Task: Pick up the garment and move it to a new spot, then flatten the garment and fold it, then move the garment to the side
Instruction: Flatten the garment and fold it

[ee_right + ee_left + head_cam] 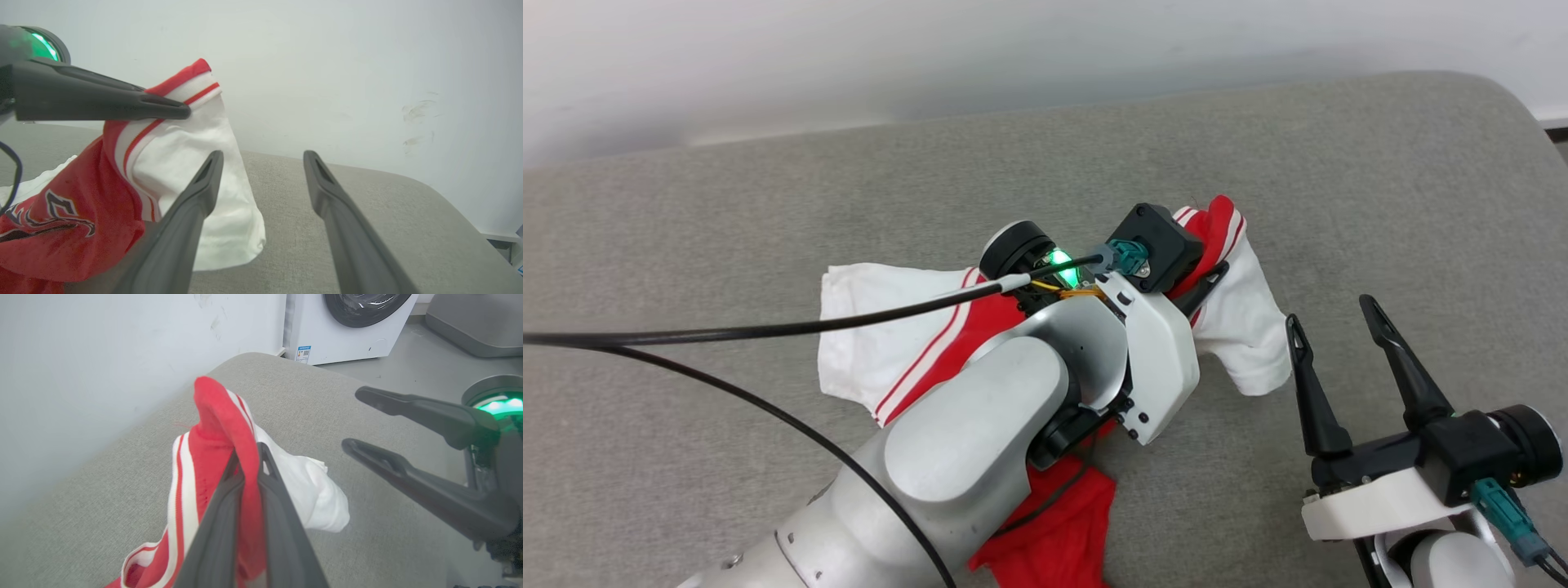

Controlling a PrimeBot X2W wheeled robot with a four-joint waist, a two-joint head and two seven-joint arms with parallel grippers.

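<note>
Where left hand (pixel 249 452) pinches garment (pixel 204 457), washer (pixel 327 339) beyond

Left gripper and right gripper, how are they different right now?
The left gripper has its jaws shut on the red jersey; the right gripper has its jaws wide open, holding nothing. The left gripper is above the jersey, the right gripper beside it over the bare grey cushion. Both have long dark jaws.

Crumpled red thin-fabric jersey (pixel 976 331), white short sleeves, red-white striped trim, black white-outlined lettering; heaped on grey padded surface (pixel 1339 163), one striped shoulder edge raised in a peak.
</note>
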